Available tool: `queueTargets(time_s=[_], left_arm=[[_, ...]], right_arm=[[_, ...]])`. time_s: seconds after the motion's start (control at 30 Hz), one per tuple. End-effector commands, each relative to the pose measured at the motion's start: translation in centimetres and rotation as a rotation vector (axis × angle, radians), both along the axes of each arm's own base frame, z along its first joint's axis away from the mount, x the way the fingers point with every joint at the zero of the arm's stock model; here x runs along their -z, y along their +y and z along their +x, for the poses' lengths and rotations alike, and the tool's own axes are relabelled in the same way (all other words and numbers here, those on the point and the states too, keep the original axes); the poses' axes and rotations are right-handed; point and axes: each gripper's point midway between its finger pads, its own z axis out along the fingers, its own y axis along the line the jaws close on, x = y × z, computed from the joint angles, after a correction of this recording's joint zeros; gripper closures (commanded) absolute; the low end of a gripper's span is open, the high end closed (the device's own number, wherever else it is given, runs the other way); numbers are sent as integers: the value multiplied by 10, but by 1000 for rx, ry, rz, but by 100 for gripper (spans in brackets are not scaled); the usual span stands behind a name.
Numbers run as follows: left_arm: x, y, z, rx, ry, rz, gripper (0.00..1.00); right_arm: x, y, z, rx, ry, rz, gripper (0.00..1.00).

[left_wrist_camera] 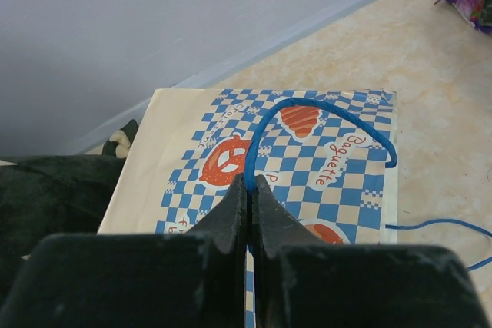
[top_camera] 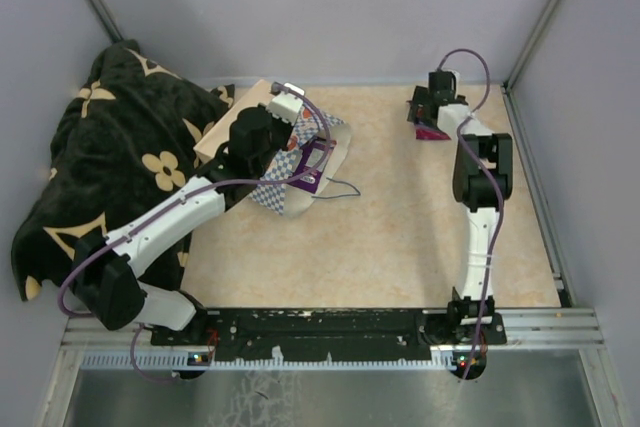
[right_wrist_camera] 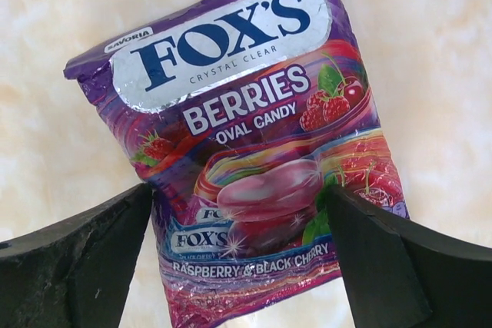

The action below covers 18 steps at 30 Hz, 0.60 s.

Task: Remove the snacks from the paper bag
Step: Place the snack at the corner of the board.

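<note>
Near edge: we see both arm bases bolted to the black rail (top_camera: 320, 325), and the beige marbled tabletop (top_camera: 400, 237) runs out from there.

Left, mid table: the left gripper (left_wrist_camera: 249, 193) is clenched tight on the blue cord handle (left_wrist_camera: 330, 109) of the small blue-and-white checkered paper gift bag (left_wrist_camera: 323, 167). The fingers pinch the cord partway along the loop, away from the bag's rim. The bag is on its side, with the checkered face and its orange bread motifs up and a cream panel toward the blanket. From the top camera it sits left of table centre with its mouth facing right. One purple glossy packet (top_camera: 314, 175) shows at the mouth. A second blue cord (top_camera: 345, 190) lies loose on the tabletop just past the mouth. We can't tell what else is inside.

Far right: the right gripper (right_wrist_camera: 238, 193) is released, jaws spread wide. It straddles a flat purple FOX'S berries candy packet (right_wrist_camera: 254, 113) lying on the tabletop, well apart from the bag. The right finger (right_wrist_camera: 384, 266) overlaps the packet's edge, and we see no pinch. The top camera puts this gripper near the far wall, with the packet just on its near side.

Far left: a black plush blanket with cream flower pattern (top_camera: 110, 157) is heaped against the grey wall (top_camera: 350, 7), touching the bag's far side.
</note>
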Motion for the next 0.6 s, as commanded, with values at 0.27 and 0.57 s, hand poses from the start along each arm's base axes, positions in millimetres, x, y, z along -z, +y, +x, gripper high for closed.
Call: queueTargets(time_s=[0.27,0.57], left_arm=[[-15,5,11,-35,-22,-15,100],[-22,-3,19,-21,-24,-26,100]], right_arm=[[-42,19,37,-80,-73,155,2],[-99,135,-76,-81,-349,596,1]])
